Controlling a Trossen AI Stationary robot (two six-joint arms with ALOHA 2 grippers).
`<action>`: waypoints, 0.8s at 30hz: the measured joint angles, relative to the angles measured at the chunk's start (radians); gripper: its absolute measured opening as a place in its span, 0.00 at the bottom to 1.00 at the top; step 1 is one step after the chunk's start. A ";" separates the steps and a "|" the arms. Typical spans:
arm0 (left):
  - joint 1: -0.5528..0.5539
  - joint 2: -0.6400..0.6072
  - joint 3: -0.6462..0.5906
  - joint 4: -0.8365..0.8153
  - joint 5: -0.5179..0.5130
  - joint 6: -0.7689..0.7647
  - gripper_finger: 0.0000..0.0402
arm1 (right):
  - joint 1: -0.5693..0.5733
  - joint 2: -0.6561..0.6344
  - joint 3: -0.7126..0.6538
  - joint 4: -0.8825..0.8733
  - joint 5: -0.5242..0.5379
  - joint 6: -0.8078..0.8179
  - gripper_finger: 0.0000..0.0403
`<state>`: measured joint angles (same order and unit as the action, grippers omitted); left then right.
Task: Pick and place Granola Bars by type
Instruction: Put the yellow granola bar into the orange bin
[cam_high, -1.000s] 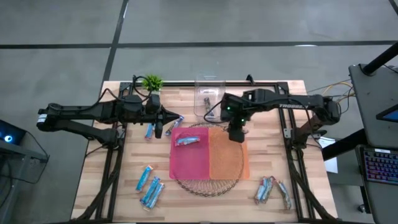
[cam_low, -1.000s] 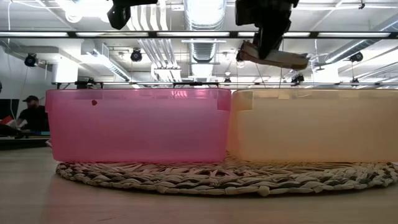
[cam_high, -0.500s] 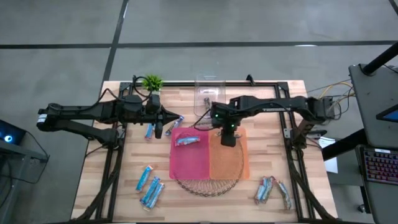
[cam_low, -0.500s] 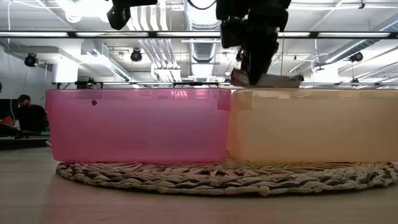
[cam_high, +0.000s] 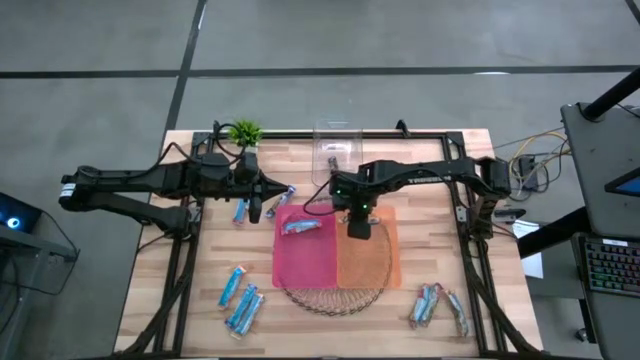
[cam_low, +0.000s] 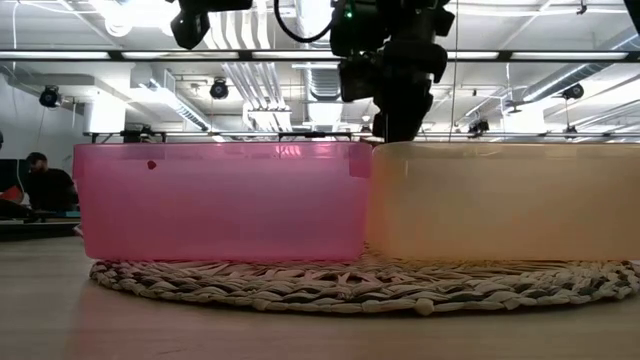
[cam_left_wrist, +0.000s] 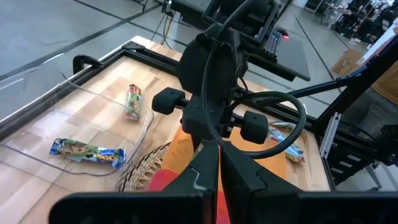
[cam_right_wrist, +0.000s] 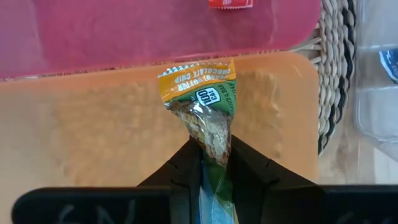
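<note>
Granola bar (cam_right_wrist: 203, 109), seemingly in right hand (cam_right_wrist: 210, 155), above orange bin (cam_right_wrist: 93, 137).

The wood table (cam_high: 430, 260) carried a woven mat (cam_high: 330, 297), a clear tray (cam_high: 330, 135), a plant (cam_high: 245, 131) and scattered bars (cam_high: 240, 298).

A robotics lab in an open industrial hall is being shown: exposed silver ceiling ducts (cam_low: 330, 25) and strip lights are seen, a bare grey concrete floor (cam_high: 320, 40) is surrounding the black-framed wooden workbench (cam_high: 160, 300).
</note>
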<state>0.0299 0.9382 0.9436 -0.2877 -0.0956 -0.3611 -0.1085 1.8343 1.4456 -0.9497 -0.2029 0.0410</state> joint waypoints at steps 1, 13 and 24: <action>0.000 0.000 0.000 0.000 0.000 0.000 0.00 | 0.000 0.000 0.000 0.001 0.000 0.000 0.15; 0.000 0.000 0.000 0.000 0.001 -0.001 0.00 | 0.000 -0.001 0.000 0.001 0.000 0.004 0.15; 0.000 0.000 0.000 0.001 0.002 -0.003 0.00 | 0.000 -0.002 -0.019 0.003 -0.001 -0.002 0.16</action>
<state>0.0299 0.9382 0.9436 -0.2867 -0.0935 -0.3637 -0.1089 1.8324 1.4267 -0.9464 -0.2035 0.0390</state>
